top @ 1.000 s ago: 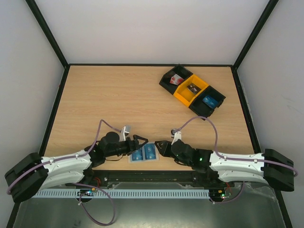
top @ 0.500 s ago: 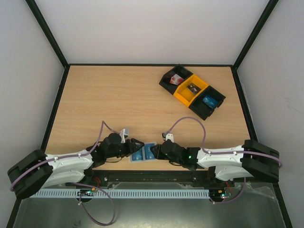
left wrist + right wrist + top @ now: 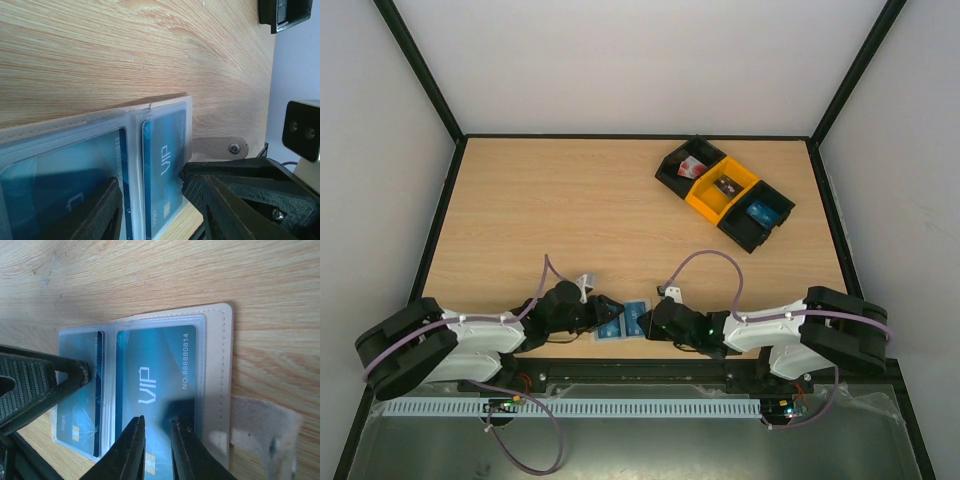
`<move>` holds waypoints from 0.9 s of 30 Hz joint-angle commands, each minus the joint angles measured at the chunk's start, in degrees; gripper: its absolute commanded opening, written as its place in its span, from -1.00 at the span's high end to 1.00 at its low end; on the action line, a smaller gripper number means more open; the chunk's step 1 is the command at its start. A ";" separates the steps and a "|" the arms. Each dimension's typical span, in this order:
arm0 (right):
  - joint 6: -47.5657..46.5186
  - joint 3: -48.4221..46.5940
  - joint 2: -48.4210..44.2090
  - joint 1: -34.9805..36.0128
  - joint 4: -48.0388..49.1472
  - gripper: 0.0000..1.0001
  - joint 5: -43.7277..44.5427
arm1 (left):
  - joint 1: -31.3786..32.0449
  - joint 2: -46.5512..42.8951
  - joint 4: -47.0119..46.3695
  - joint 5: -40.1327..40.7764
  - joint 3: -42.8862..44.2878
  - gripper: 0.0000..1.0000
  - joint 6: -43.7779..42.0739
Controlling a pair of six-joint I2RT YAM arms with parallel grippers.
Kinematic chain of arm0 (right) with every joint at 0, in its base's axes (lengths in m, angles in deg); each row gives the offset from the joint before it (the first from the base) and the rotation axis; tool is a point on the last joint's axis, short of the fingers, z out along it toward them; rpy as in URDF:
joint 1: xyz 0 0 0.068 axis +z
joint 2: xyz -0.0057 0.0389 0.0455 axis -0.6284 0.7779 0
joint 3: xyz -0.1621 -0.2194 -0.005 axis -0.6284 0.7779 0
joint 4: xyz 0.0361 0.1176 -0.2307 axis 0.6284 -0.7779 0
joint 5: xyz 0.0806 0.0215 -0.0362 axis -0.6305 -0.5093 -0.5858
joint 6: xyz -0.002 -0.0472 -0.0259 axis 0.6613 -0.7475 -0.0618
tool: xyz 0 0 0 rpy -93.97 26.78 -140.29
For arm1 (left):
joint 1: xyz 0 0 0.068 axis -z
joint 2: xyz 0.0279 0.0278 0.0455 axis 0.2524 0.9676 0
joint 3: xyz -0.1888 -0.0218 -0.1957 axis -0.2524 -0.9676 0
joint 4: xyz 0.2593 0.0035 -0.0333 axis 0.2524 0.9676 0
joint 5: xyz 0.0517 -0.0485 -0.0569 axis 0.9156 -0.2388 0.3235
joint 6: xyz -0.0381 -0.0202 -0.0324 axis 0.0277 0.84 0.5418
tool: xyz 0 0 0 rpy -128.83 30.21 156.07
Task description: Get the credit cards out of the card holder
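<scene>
The translucent card holder point(image 3: 623, 322) lies flat near the table's front edge, between my two grippers. Each pocket holds a blue card. In the left wrist view the holder point(image 3: 100, 120) shows a "VIP" card point(image 3: 165, 150) and a second card point(image 3: 55, 175). My left gripper point(image 3: 160, 210) is open and straddles the holder low over it point(image 3: 608, 318). My right gripper point(image 3: 157, 420) has only a narrow gap between its fingers. Its tips rest on the VIP card's pocket point(image 3: 155, 355) near the tab point(image 3: 260, 432). A left finger point(image 3: 45, 385) touches the other card point(image 3: 82, 410).
A row of three bins stands at the back right: a black one point(image 3: 685, 165) with a red-and-white item, a yellow one point(image 3: 725, 188) with a small dark item, a black one point(image 3: 775, 222) with a blue card point(image 3: 758, 211). The right arm's black body point(image 3: 280, 180) is close beside the holder.
Both arms have folded inward toward the holder. The right gripper moved left onto the holder's right pocket. The left gripper settled closer over the left side.
</scene>
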 commanded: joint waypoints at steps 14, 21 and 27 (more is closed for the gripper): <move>1.11 0.31 -2.94 0.43 -6.24 0.66 4.52 | -0.13 3.89 -4.13 -1.81 -0.76 0.20 -0.51; 1.15 1.37 -1.13 0.43 -2.27 0.68 1.66 | -0.13 4.64 -4.49 -1.64 -1.02 0.21 -0.51; 1.66 2.57 0.22 0.44 0.54 0.82 0.08 | -0.03 5.30 -4.91 -1.81 -1.06 0.22 -0.77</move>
